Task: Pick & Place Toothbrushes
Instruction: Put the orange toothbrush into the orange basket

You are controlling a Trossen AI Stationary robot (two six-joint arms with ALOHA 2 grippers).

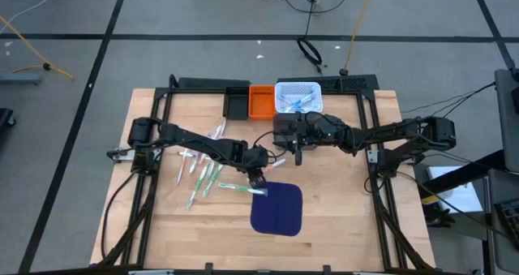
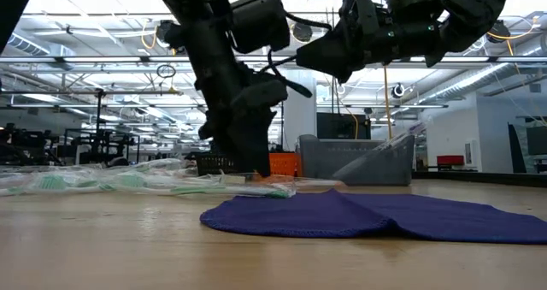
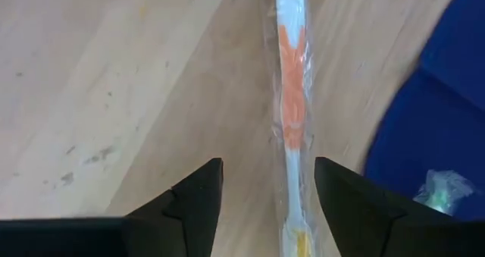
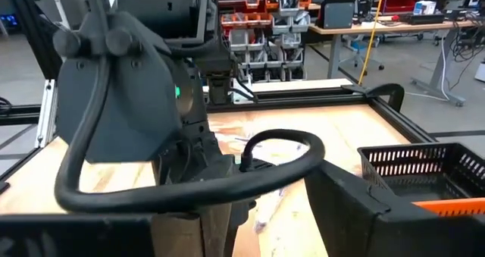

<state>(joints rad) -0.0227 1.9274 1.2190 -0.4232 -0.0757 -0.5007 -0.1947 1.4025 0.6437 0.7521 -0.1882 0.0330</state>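
Note:
Several wrapped toothbrushes (image 1: 203,168) lie loose on the wooden table, left of centre. More of them sit in the white mesh basket (image 1: 298,96) at the far edge. My left gripper (image 1: 258,178) points steeply down, just above the table beside the dark blue mat (image 1: 276,208). It is open. A wrapped toothbrush with an orange grip (image 3: 290,113) lies flat on the wood between its fingers, nearer one of them. Another wrapped brush head (image 3: 439,189) rests on the mat. My right gripper (image 1: 285,145) hovers level near the basket, open with nothing in it.
An orange bin (image 1: 261,102) and a black bin (image 1: 237,103) stand left of the basket at the far edge. Black frame rails (image 1: 162,105) border the table. The left arm stands close in front of my right gripper (image 4: 227,204).

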